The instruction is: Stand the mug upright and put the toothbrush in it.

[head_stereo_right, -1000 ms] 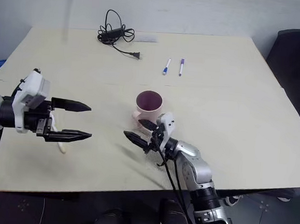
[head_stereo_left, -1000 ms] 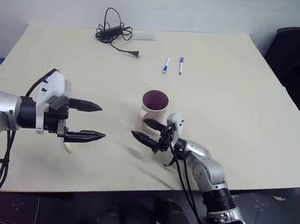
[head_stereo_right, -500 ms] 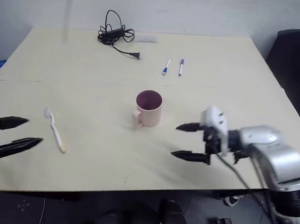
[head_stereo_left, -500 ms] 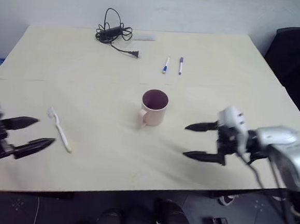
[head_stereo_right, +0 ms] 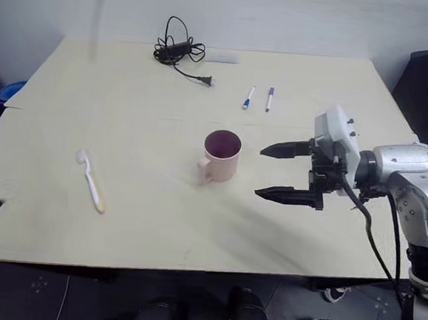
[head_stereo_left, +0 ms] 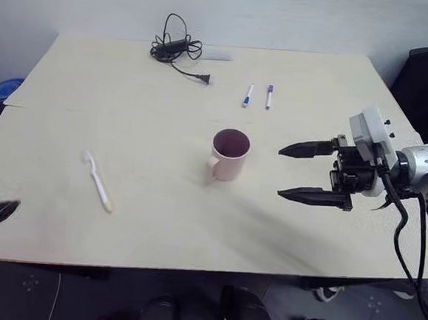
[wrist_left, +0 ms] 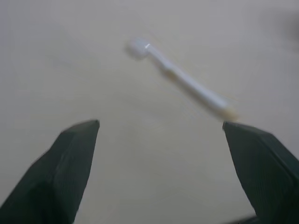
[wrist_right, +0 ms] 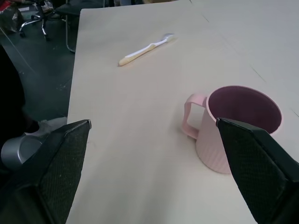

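Currently the pale counter (head_stereo_left: 131, 87) carries the mug (head_stereo_left: 229, 154) upright near its centre and the toothbrush (head_stereo_left: 98, 181) flat toward its left edge. Right end effector (head_stereo_left: 307, 172) hovers beside the mug, fully open, empty. Left end effector (wrist_left: 161, 140) likewise open, holding nothing.

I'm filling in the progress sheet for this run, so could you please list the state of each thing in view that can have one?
mug: upright on the table, mouth up, empty, not held.
toothbrush: lying flat on the table, apart from the mug, not held.
right tool: open, empty, beside the mug, not touching it.
left tool: open, empty, short of the toothbrush.
markers: capped, lying side by side.
power cable: loosely coiled, plug free.
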Available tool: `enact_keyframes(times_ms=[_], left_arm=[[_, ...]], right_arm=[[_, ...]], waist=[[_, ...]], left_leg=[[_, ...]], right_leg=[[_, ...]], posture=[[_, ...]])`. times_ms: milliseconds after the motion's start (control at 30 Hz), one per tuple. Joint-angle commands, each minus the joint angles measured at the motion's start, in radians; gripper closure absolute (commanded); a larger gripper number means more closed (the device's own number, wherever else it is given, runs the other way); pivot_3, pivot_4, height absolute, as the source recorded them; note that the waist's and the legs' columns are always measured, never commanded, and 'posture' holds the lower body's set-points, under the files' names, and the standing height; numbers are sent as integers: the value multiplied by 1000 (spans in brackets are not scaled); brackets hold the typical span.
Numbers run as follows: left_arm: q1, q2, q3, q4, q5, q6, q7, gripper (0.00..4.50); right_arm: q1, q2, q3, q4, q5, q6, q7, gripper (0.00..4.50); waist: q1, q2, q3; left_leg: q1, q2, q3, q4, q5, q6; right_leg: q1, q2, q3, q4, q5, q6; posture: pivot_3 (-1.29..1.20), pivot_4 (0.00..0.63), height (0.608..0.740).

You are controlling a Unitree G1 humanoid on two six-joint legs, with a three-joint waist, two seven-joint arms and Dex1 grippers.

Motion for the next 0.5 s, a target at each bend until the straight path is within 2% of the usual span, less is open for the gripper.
enact_keyframes(times_ms=[33, 133, 233, 333, 500], left_arm=[[-235, -36, -125, -41, 5, 277, 207, 0], [-452, -125, -243, 8, 58, 371, 418, 0], [-587, -273, -259, 109, 25, 372, 651, 0], [-634, -303, -338, 206, -10, 372, 798, 0], [-787, -338, -336, 425, 5, 372, 983, 0]], right_arm=[[3, -10, -49, -59, 31, 14, -37, 20], [24, -16, -72, -96, 46, 30, -72, 20], [51, -20, -93, -140, 70, 43, -99, 20], [67, -22, -118, -182, 95, 59, -135, 20], [93, -21, -161, -228, 138, 86, -200, 20]], waist=[[-2, -1, 0], [-5, -2, -1], [-5, -2, -1], [-7, -3, -1], [1, -5, 0]], left_leg=[[0, 0, 0, 0, 0, -1], [-1, -1, 2, 0, 1, -2], [0, -1, 3, 0, 1, -2], [0, 0, 3, 0, 2, -4], [1, -2, 2, 2, 4, -4]], right_leg=[[0, 1, 0, 0, 0, 0], [0, 4, 1, 0, 0, 0], [0, 5, 1, 2, 1, 1], [0, 6, 2, 2, 1, 1], [0, 6, 1, 1, 1, 0]], posture=[[0, 150, 740], [0, 150, 740], [0, 150, 740], [0, 150, 740], [0, 150, 740]])
